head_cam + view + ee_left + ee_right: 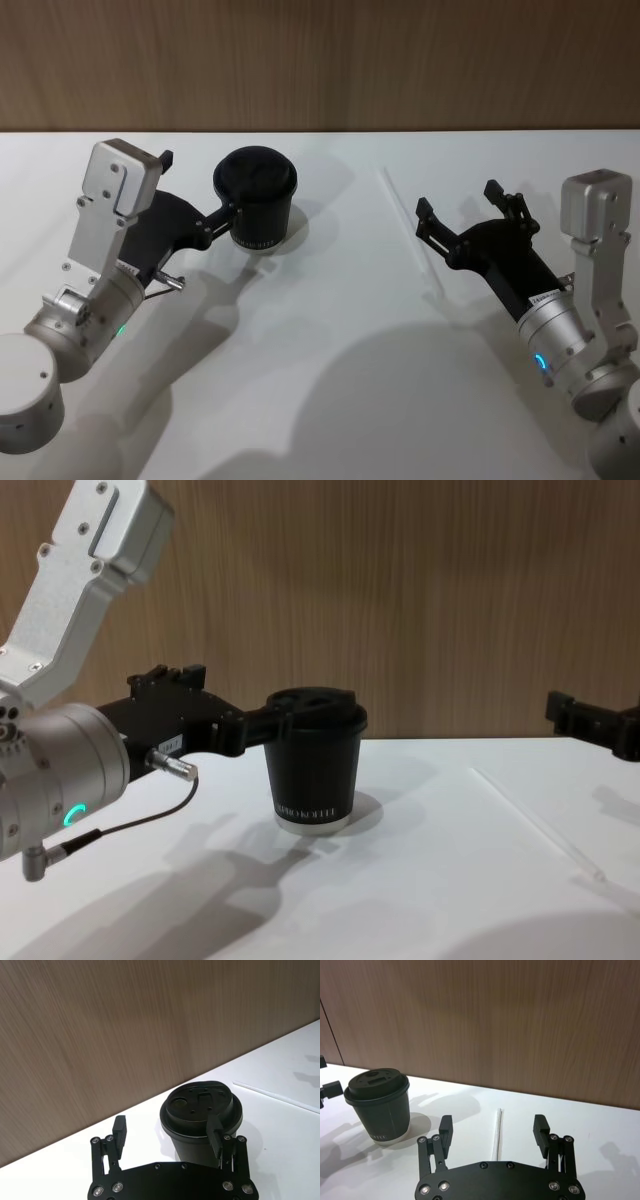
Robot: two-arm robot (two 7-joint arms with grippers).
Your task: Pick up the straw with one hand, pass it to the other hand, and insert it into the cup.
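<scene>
The black lidded cup stands upright on the white table, left of centre. My left gripper is open beside it, and one finger reaches up to the cup's lid; I cannot tell whether they touch. To the right, the thin white straw lies flat on the table. Just right of the straw my right gripper hovers open and holds nothing. In the right wrist view the straw lies ahead between that gripper's fingers. The chest view shows the cup and the straw.
A wood-panelled wall runs along the table's far edge. A thin black cable with a metal plug hangs from the left wrist. White tabletop stretches between the two arms.
</scene>
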